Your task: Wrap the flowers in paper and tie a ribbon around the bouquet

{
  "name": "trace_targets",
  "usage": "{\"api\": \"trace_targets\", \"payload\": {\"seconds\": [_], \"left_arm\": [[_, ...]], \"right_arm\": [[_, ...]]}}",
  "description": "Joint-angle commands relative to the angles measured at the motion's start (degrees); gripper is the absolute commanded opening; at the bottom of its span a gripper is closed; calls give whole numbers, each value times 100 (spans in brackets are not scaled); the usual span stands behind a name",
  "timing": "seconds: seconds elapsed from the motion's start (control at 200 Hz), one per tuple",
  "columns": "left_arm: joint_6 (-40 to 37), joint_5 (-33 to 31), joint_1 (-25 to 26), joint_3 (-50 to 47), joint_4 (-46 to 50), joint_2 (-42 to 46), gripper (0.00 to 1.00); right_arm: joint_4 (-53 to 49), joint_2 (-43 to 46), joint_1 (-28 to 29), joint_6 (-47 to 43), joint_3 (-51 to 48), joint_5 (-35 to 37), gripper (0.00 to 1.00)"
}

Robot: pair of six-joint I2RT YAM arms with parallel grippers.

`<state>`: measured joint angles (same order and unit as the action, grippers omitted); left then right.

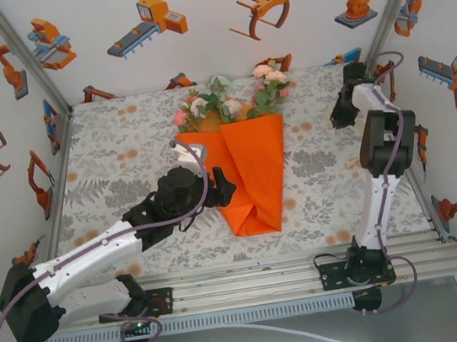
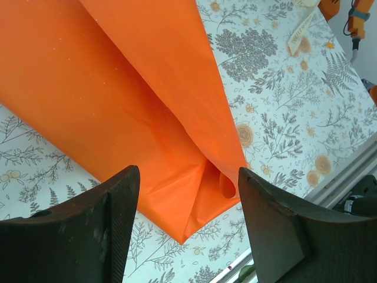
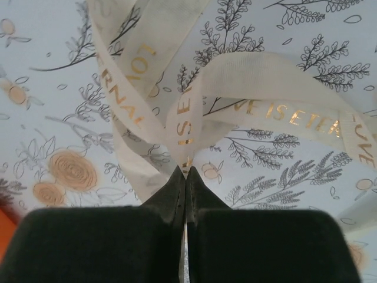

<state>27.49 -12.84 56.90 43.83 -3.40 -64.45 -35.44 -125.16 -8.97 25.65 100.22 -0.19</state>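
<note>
Near the middle of the table [image 1: 110, 175], above the left edge of the paper [image 1: 255, 176], the left gripper [image 1: 224, 187] is being held with its jaws spread wide and nothing gripped between them. From the left wrist, its two dark fingers [image 2: 88, 236] are being seen on either side of the orange tip; they are not touching it. Below the gripper, the paper is lying on the printed tablecloth as a cone, widening toward the far wall. The flowers [image 1: 227, 103] are being held inside it, their stems covered by the orange sheet, their pink, peach and white blooms and green leaves sticking out of its wide far mouth. At the far right, well apart from the cone, the right gripper [image 1: 341, 113] is being kept closed on the ribbon [image 3: 253, 76]: its fingertips are being pressed together on the cream strip with gold lettering, whose loops are hanging over the tablecloth.
</note>
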Motion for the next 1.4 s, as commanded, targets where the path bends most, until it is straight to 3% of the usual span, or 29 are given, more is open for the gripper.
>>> {"api": "trace_targets", "payload": {"seconds": [0.0,0.1,0.265,0.385,0.471,0.566,0.656,0.886,0.986,1.041,1.066,1.106,1.126,1.151,1.176,1.197,1.282,1.397], "left_arm": [[3,56,-56,13,-47,17,64],[-94,97,-82,115,-51,79,64],[-643,154,-118,289,-185,111,65],[-1291,304,-127,434,-566,143,66],[-1785,770,-127,540,-900,197,68],[-2345,1257,-122,537,-1469,170,71],[-2574,1307,-127,693,-1782,-49,76],[-2362,1539,-127,1432,-2182,-803,87],[-2401,1206,-135,1830,-2261,-1316,89],[-2403,1324,-175,2034,-2368,-1585,89],[-2406,1439,-188,2132,-2383,-1687,86],[-2387,1467,-189,2296,-2322,-1822,71],[-2338,1428,-189,2363,-2259,-1851,59],[-2247,1334,-189,2404,-2220,-1847,36],[-2159,1224,-189,2379,-2202,-1790,12],[-2098,1103,-189,2332,-2201,-1705,0],[-1839,237,-189,2024,-1776,-1060,0],[-1664,-1187,-221,1842,-71,148,0]], "right_arm": [[-76,1080,87,86,-136,-272,0],[78,2159,440,342,-601,-821,0],[248,3585,1556,802,-619,-1764,0],[4,3989,2463,922,-122,-1840,0],[-267,4147,2924,871,293,-1753,0],[-334,4301,3115,986,658,-1860,0],[-404,4355,3228,1085,880,-1869,0],[-408,4408,3472,1247,789,-1914,0],[-313,4479,3696,1259,689,-1825,0],[-250,4518,3806,1262,608,-1736,0],[-219,4526,3842,1266,575,-1737,0],[-210,4527,3859,1245,520,-1773,0],[-230,4527,3859,1230,512,-1760,0],[-279,4529,3860,1160,486,-1707,0],[-353,4544,3859,1026,462,-1592,8],[-411,4587,3859,873,421,-1484,16],[-707,4849,3721,150,24,-668,60],[-710,5398,2900,-170,-934,-505,80]]}}
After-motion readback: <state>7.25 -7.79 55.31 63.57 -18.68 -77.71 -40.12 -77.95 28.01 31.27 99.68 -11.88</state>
